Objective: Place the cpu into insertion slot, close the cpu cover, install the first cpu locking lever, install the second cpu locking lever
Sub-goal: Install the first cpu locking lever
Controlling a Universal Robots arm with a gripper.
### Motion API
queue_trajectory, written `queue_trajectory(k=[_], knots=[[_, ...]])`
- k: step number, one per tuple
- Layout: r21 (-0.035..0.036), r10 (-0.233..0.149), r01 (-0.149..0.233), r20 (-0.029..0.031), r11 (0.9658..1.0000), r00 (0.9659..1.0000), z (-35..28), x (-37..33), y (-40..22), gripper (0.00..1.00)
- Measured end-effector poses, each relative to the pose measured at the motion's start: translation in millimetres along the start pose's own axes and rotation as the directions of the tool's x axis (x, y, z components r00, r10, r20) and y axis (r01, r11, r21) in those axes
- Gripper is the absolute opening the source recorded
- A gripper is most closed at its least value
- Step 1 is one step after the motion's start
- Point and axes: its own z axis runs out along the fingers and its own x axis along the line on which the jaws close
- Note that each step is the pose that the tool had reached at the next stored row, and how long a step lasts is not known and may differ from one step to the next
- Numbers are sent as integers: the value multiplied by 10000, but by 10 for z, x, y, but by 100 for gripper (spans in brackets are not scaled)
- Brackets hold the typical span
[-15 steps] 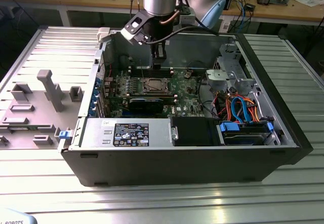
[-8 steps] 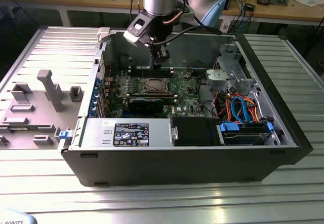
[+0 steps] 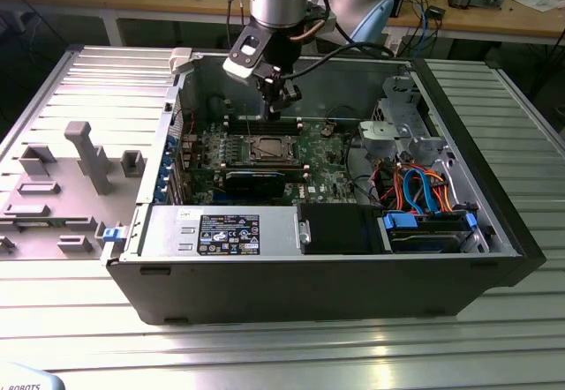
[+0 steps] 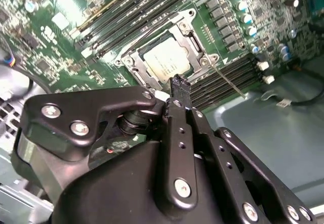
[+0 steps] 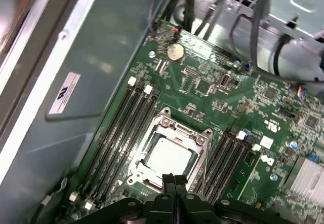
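The cpu [image 5: 169,155] lies flat in the insertion slot [image 3: 267,149] on the green board, its silver-grey top showing in both wrist views [image 4: 167,62]. The cpu cover [image 5: 177,128] is down around it as a metal frame [image 4: 195,39]. A thin wire lever [image 4: 230,83] angles out from one corner of the socket. My gripper [image 3: 279,99] hangs just above the socket's edge, shut with nothing between its fingers [image 5: 174,179]. Its black fingertips [image 4: 180,83] point down beside the frame, and I cannot tell whether they touch it.
Long memory slots [image 5: 119,133] run on both sides of the socket. The open computer case [image 3: 494,222] encloses the board, with a drive cage and cables [image 3: 415,178] at the exterior view's right. A grey fixture [image 3: 84,156] stands outside the case at the left.
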Motion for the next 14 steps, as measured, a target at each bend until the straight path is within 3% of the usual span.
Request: queue_trajectory(k=[3, 7, 10, 13, 14], knots=[[12, -778, 778, -12, 9970, 9970, 0, 0, 0, 11], [26, -1646, 1646, -27, 9863, 9863, 0, 0, 0, 11], [34, -2306, 2306, -39, 9730, 9730, 0, 0, 0, 11], [43, -2929, 2929, -51, 9561, 9561, 0, 0, 0, 11], [45, -3153, 3153, -56, 9490, 9490, 0, 0, 0, 11]])
